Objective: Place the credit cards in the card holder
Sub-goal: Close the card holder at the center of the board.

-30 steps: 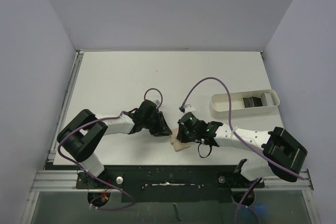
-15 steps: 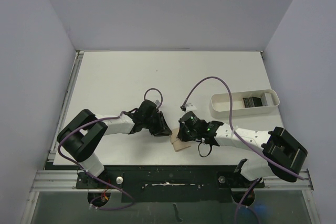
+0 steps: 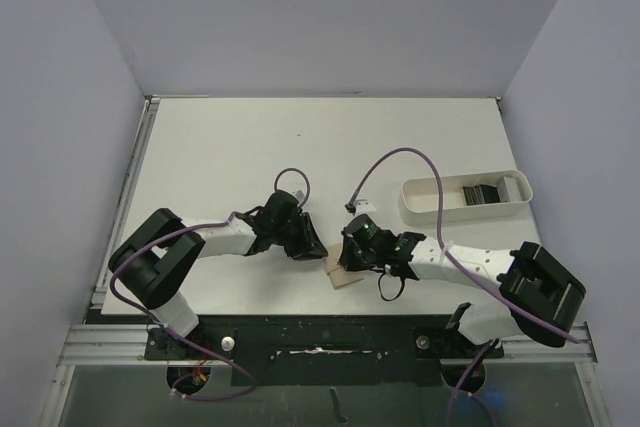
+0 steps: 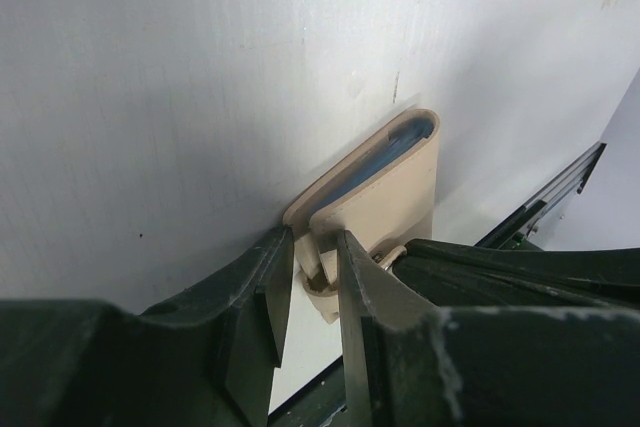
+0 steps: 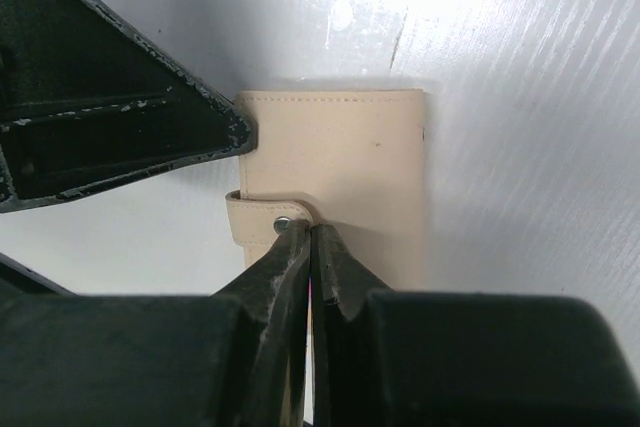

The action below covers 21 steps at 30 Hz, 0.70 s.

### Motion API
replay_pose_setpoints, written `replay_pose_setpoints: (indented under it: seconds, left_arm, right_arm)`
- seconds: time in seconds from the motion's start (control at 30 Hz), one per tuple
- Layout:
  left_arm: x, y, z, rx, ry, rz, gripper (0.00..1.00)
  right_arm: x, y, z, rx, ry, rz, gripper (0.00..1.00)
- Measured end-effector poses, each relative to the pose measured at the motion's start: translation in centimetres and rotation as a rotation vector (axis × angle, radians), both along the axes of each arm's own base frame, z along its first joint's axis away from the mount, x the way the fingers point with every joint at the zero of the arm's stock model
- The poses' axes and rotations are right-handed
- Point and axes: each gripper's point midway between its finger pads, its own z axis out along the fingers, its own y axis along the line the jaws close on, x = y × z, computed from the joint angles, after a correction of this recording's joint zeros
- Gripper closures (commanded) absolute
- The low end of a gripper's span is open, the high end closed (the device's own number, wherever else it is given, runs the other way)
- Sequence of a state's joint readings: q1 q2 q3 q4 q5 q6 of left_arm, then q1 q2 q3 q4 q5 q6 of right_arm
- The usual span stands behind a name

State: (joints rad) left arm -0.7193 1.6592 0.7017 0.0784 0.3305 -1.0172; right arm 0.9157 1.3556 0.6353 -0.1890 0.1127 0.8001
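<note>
One closed card holder (image 5: 350, 167) is shown at the near edge of the table (image 3: 250, 147), between two grippers. Its edge is clamped by the narrowly set left gripper (image 4: 312, 247), and its snap tab (image 5: 262, 219) is pinched by the nearly closed right gripper (image 5: 308, 247). The tab is best peeled upward while the body is kept pinned. The credit cards (image 3: 481, 192) are stacked in one white tray (image 3: 420, 209), well apart; their number cannot be resolved.
</note>
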Motion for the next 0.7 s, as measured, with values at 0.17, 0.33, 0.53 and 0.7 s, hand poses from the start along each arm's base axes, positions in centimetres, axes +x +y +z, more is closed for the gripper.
replay_pose_setpoints:
  seconds: [0.17, 0.33, 0.53, 0.7]
  left_arm:
    - [0.0, 0.2, 0.0, 0.008, -0.002, 0.006, 0.76]
    - [-0.1, 0.9, 0.5, 0.036, -0.006, 0.024, 0.75]
    - [0.0, 0.8, 2.5, 0.012, -0.052, 0.029, 0.79]
    - [-0.8, 0.0, 3.4, -0.007, -0.068, 0.002, 0.91]
  right_arm:
    - [0.0, -0.3, -0.6, -0.006, 0.013, -0.014, 1.0]
    - [0.1, -0.3, -0.7, -0.003, 0.015, -0.021, 1.0]
    - [0.1, -0.3, -0.7, 0.0, 0.018, -0.024, 1.0]
    - [0.1, -0.3, -0.8, -0.001, 0.019, -0.025, 1.0]
